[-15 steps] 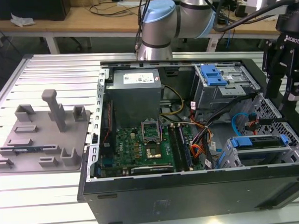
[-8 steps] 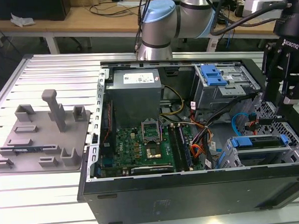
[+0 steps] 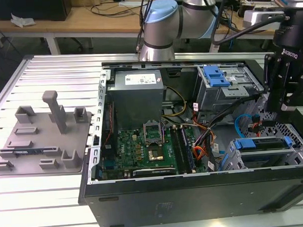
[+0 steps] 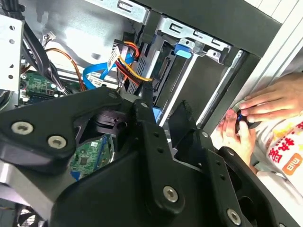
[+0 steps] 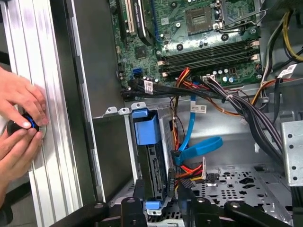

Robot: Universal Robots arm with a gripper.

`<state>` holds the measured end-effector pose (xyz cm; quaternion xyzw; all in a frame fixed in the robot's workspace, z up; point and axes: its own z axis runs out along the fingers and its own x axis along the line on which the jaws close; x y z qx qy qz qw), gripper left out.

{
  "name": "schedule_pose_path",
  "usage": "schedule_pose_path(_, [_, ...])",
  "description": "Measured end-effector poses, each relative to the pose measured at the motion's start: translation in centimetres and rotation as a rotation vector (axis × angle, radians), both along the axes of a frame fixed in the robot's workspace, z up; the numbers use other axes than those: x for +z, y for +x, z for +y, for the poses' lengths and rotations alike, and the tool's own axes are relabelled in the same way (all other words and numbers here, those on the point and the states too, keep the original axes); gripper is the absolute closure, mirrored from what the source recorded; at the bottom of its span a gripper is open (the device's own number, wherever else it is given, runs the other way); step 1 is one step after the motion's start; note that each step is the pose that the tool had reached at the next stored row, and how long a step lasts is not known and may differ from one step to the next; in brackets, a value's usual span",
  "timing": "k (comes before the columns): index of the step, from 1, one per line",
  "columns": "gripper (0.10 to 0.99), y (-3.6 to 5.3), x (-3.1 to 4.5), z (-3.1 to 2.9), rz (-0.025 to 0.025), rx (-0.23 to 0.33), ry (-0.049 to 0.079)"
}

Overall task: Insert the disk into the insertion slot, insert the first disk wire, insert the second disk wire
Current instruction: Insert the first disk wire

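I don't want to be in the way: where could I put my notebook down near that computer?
Bare table lies at the exterior view's left, beside the case, both nearer than the grey plate and beyond it. Inside the case it is crowded with wires, and the gripper hangs at the exterior view's right.

My black claw (image 5: 161,189) cropped by the first wrist view's edge, silver blue-framed hard drive (image 5: 157,170) seen edge-on, mostly sunk in the grey sheet-metal drive cage (image 5: 127,142), thin light blue cable (image 5: 201,145) with its far end lost behind a black cable bundle (image 5: 189,92), a person's hands (image 5: 21,104) cut off at the edge.
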<state>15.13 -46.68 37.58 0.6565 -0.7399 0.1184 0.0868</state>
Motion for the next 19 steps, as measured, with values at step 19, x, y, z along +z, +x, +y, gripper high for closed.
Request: schedule_pose_path(19, [0.757, -0.75, -1.53, 0.37, -0.0404, 0.034, -0.02])
